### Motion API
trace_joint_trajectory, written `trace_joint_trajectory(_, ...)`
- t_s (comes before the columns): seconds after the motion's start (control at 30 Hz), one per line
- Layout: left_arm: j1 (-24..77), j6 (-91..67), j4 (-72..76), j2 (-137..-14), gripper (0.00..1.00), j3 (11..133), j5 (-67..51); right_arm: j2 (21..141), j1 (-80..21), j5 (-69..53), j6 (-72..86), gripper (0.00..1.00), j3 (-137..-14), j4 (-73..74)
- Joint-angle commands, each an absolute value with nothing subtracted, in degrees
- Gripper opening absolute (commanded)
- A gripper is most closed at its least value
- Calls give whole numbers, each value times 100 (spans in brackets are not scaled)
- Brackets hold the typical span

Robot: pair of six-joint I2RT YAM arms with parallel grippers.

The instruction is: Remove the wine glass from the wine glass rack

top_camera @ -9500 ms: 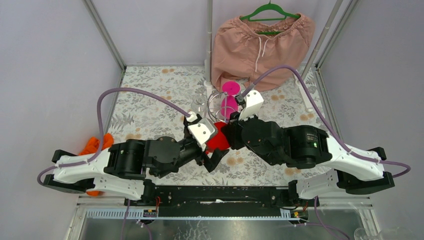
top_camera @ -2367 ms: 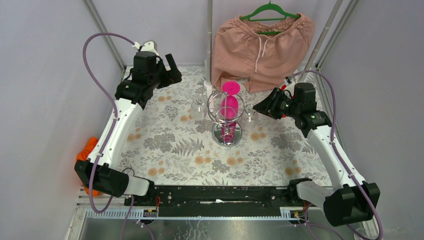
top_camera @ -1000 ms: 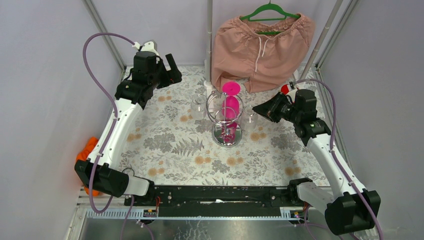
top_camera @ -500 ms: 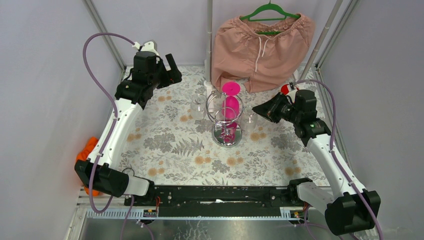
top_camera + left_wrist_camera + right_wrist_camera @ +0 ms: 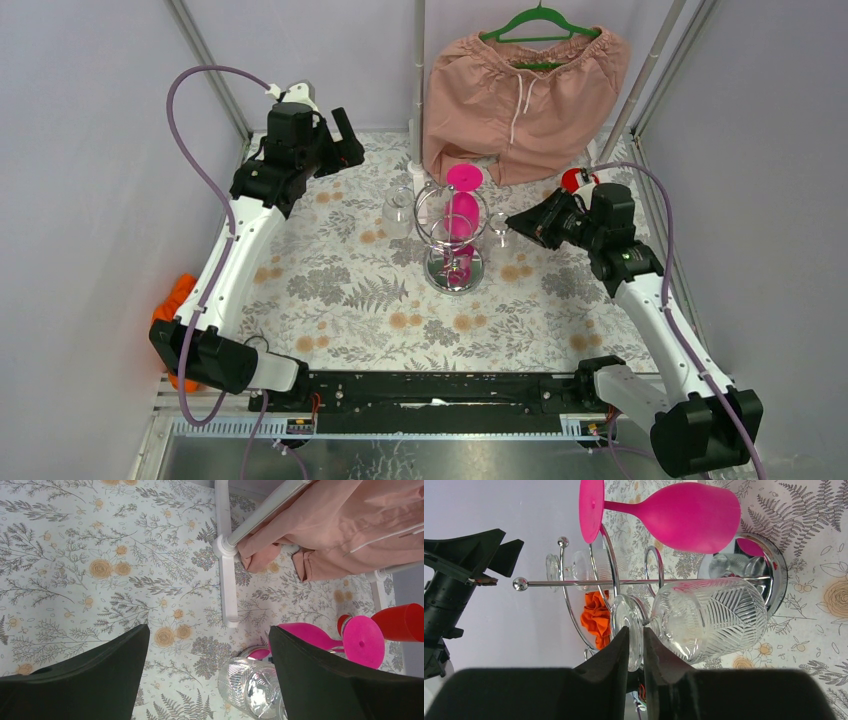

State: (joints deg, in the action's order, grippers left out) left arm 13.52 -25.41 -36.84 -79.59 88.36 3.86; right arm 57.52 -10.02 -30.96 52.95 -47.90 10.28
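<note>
**Stage shown: glass grasped, removal not complete.** The right gripper (image 5: 634, 632) is clenched on the round foot of the clear, cut-pattern wine glass (image 5: 709, 617), with one finger (image 5: 610, 662) on each face of the foot. The glass hangs bowl-down at the right side of the rack (image 5: 455, 270), just beside its top ring of wire loops. Whether the foot has left its loop cannot be told.

Judged remaining: draw the foot out to the right, clear of the wire, then carry the glass off. A pink glass (image 5: 459, 212) at the far side and a second clear glass (image 5: 397, 213) at the left hang on the same rack.

The right arm rises from the near right corner, its wrist pointing left at the rack. The left arm stands raised over the far left of the table (image 5: 330, 290). The left gripper (image 5: 343, 140) is released, jaws wide apart, holding nothing, well apart from the rack.
</note>
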Motion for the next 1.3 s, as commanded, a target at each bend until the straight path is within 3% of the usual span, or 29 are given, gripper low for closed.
trace_joint_trajectory(0.0, 1387, -2485, -3441, -7990, 97, 8800, 343, 5554, -1045, -3086, 5311, 24, -4783, 1007)
trace_joint_trajectory(0.2, 1382, -2486, -3443, -7988, 97, 8774, 352, 5446, -1047, -2935, 5248, 28, -4860, 1161)
trace_joint_trajectory(0.43, 1381, -2487, -3428, -7986, 97, 8711, 334, 5483, -1049, -2876, 5258, 7, -4763, 1102)
trace_joint_trajectory(0.57, 1386, -2487, -3426, -7974, 97, 8708, 342, 5465, -1049, -2926, 5507, 0, -4555, 773)
trace_joint_trajectory(1.27, 1387, -2487, -3422, -7928, 97, 8652, 339, 4544, -1045, -2419, 7006, 0, -3797, 55)
